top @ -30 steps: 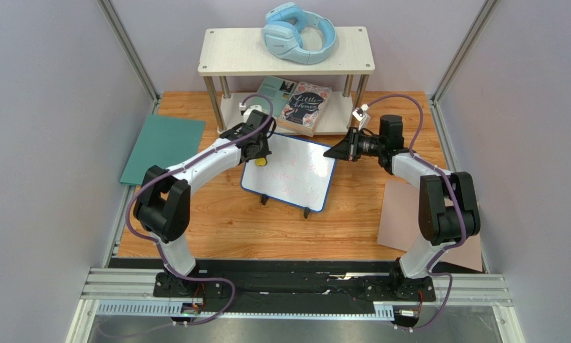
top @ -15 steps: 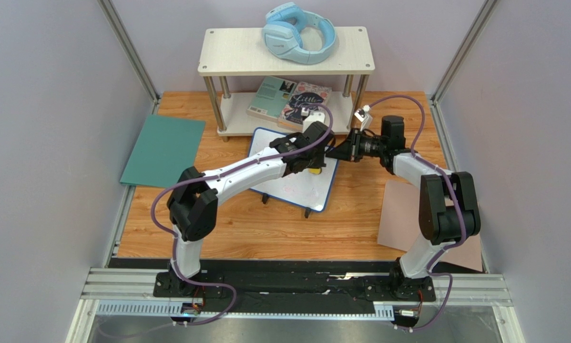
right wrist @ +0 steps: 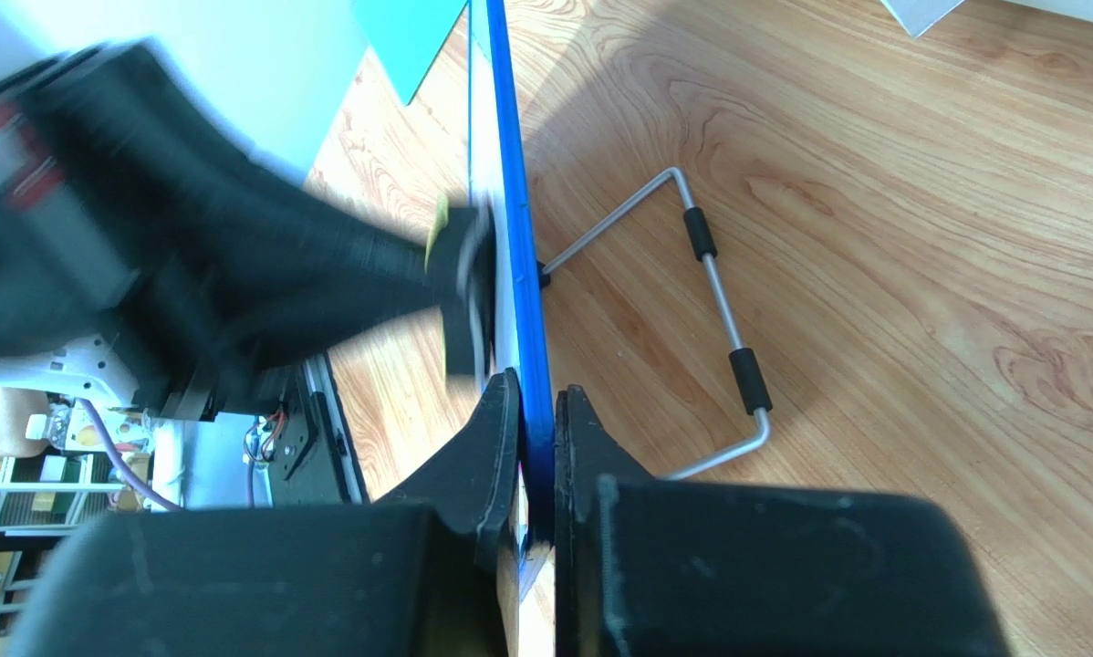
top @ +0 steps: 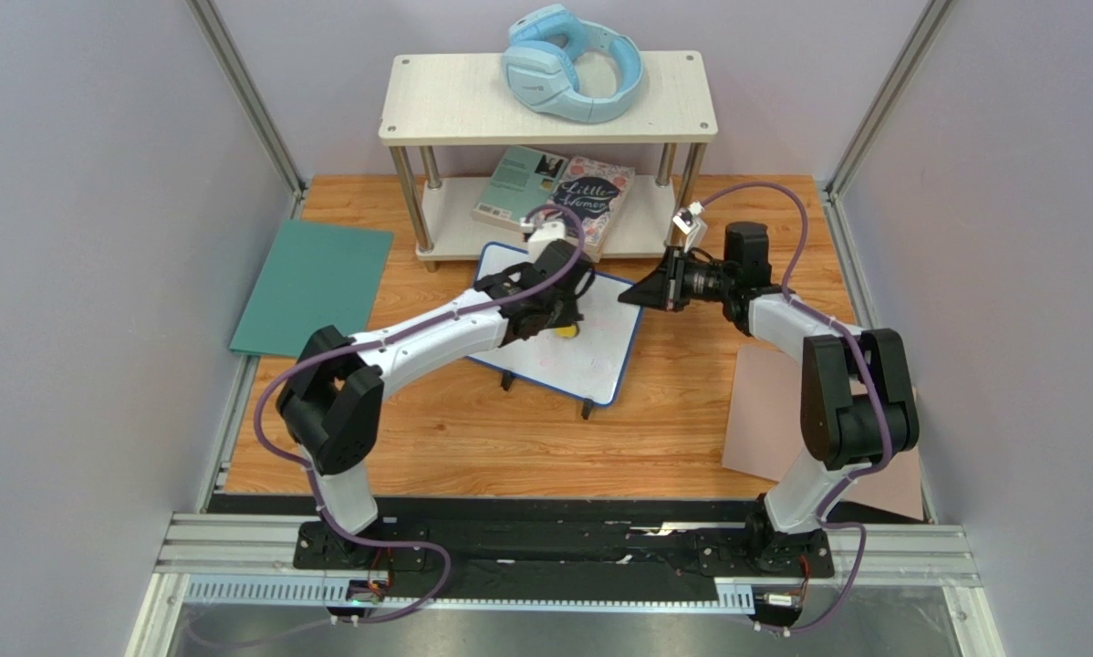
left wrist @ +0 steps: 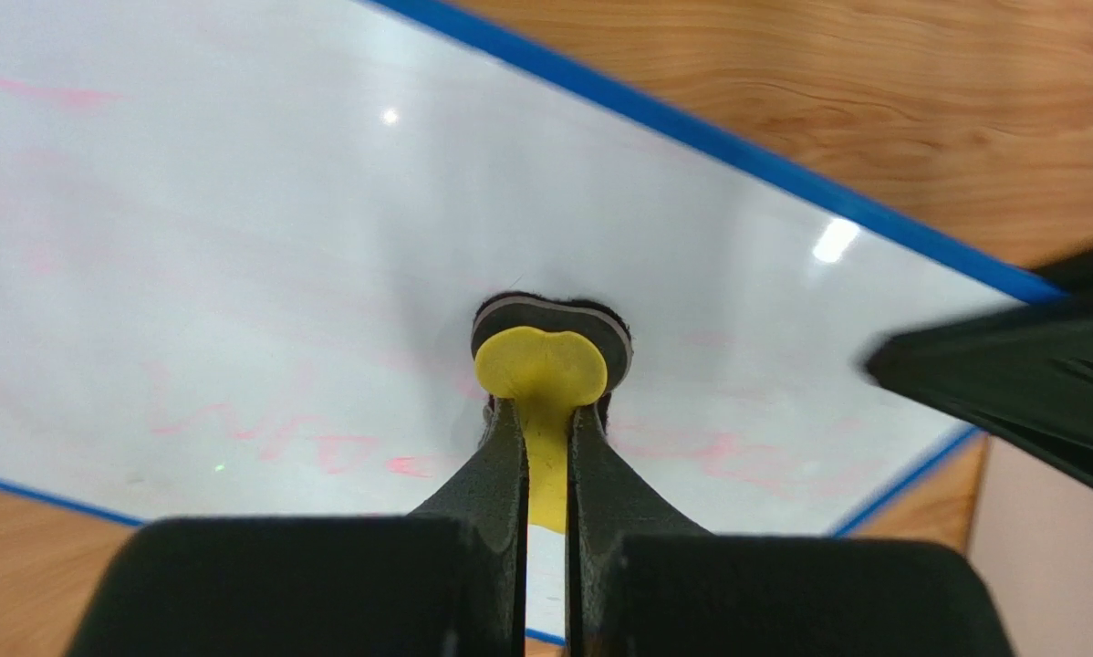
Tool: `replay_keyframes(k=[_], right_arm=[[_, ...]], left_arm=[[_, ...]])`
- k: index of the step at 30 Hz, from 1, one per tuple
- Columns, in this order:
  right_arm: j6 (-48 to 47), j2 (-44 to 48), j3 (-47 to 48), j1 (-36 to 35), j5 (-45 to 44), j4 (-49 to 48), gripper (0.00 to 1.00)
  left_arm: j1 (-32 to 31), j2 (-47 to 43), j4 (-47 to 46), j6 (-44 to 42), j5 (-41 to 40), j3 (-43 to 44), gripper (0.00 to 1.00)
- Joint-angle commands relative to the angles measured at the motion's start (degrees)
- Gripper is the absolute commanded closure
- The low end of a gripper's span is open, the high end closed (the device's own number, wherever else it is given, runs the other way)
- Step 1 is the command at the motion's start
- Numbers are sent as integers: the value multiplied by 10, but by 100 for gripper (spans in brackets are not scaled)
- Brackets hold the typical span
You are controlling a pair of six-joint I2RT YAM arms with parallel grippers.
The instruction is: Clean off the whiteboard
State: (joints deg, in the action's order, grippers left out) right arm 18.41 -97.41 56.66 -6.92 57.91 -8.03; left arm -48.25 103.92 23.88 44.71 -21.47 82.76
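1. Leftward since before, left arm [top: 429, 329] reaches frame centre, jaws clamped on yellow eraser [left wrist: 541, 370] against whiteboard [top: 596, 349].
2. Right arm's [top: 785, 318] jaws pinch its right rim; open desk [top: 648, 438] lies below, lower frame.

The whiteboard [top: 597, 349] stands mid-table [top: 443, 438], before the shelf [top: 443, 103]; headphones [top: 573, 62] lie on the shelf's top, books [top: 566, 192] on its lower level; a mat [top: 312, 285] lies left of the whiteboard, a sheet [top: 771, 411] right; the eraser [left wrist: 540, 363] in my left gripper [left wrist: 545, 411] rests on the whiteboard; my right gripper [right wrist: 536, 397] grips its right edge.
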Motion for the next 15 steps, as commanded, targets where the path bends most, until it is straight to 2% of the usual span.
replay_keyframes(k=[1,6,15], right_arm=[[-87,-8,-12,-10,-82,26,100],[-87,-8,-13,-10,-82,25,100],[-87,-9,-11,-10,-83,28,100]], left_arm=[[76,-27,31,6,-44,-78,100],[68,-10,19,-8,1,-57,100],[-68,114,49,-12,9,113,100]])
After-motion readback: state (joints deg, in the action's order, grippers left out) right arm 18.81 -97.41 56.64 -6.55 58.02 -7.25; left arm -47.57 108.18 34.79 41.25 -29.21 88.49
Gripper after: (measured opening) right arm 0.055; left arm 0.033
